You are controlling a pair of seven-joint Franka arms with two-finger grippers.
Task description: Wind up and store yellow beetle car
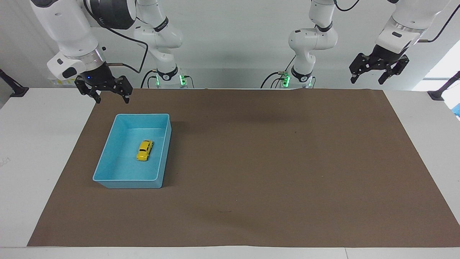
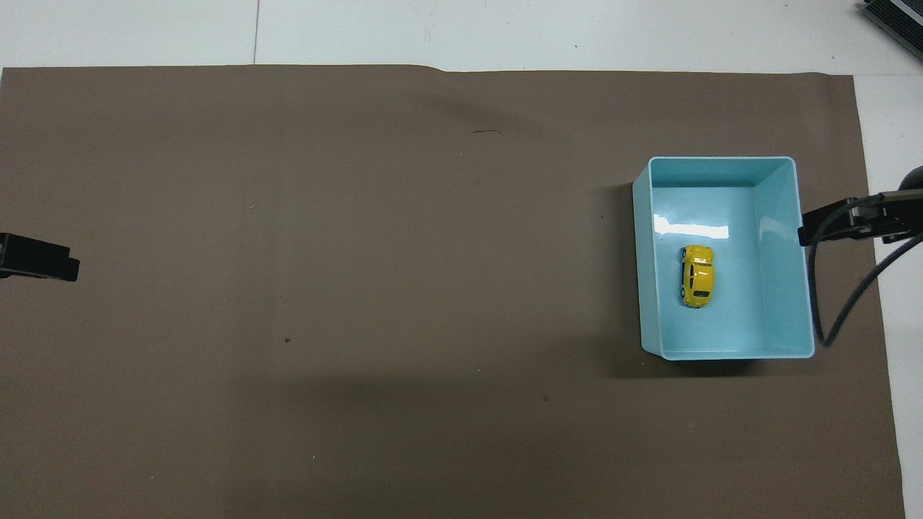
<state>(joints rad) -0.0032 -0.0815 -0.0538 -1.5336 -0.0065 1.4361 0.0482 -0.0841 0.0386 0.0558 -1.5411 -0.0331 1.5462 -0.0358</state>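
Note:
The yellow beetle car (image 1: 145, 150) (image 2: 696, 275) rests on its wheels on the floor of the light-blue bin (image 1: 143, 115) (image 2: 721, 159), near the bin's middle. Nothing touches it. My right gripper (image 1: 111, 101) hangs open and empty in the air over the mat's edge at the robots' end, just off the bin's corner. My left gripper (image 1: 367, 82) waits open and empty, raised over the table's corner at the left arm's end. In the overhead view only a black tip of the left gripper (image 2: 40, 259) shows at the frame's edge.
A brown mat (image 1: 273, 162) covers most of the white table (image 1: 32, 144). The bin stands on it toward the right arm's end. A black cable (image 2: 840, 303) from the right hand hangs beside the bin's outer wall.

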